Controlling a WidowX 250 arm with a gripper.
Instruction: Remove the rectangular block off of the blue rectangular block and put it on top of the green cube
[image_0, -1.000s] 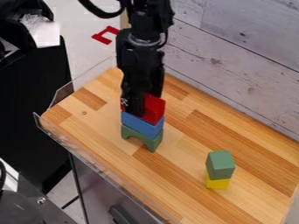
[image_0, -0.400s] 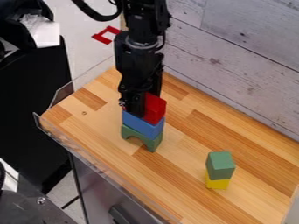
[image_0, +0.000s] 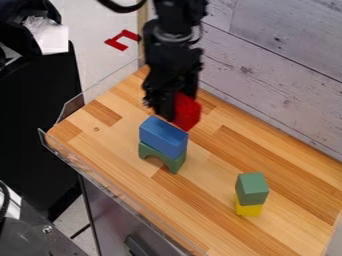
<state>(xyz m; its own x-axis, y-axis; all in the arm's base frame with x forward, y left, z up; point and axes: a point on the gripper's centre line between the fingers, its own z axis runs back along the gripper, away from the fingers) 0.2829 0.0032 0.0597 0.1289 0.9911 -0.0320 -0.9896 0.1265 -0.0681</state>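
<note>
A black robot arm (image_0: 174, 45) comes down from 12 o'clock over a striped wooden tabletop (image_0: 220, 160). Just above the middle of the view, its black two-finger gripper (image_0: 167, 111) is clamped on a red rectangular block (image_0: 188, 111), which sits tilted in its grasp.

The red block is off the flat top of a blue rectangular block (image_0: 163, 136), at about 1 o'clock from it. Its lowest corner shows right by the blue block's far corner; whether the two touch, I cannot tell. The blue block lies on a green arch block (image_0: 151, 151), which stands on the wood with its rounded opening toward about 7 o'clock.

Well apart from that stack, at 4 o'clock from the blue block, a green cube (image_0: 252, 189) rests on a yellow block (image_0: 248, 207). The top of the green cube is bare.

A wall of pale, weathered planks (image_0: 274, 70) runs behind the table from 12 to 3 o'clock. A clear plastic edging (image_0: 61, 150) borders the table from 7 to 10 o'clock. Past the table, at 11 o'clock, a red angular bracket-like piece (image_0: 116, 44) lies on the pale floor (image_0: 90, 25).
</note>
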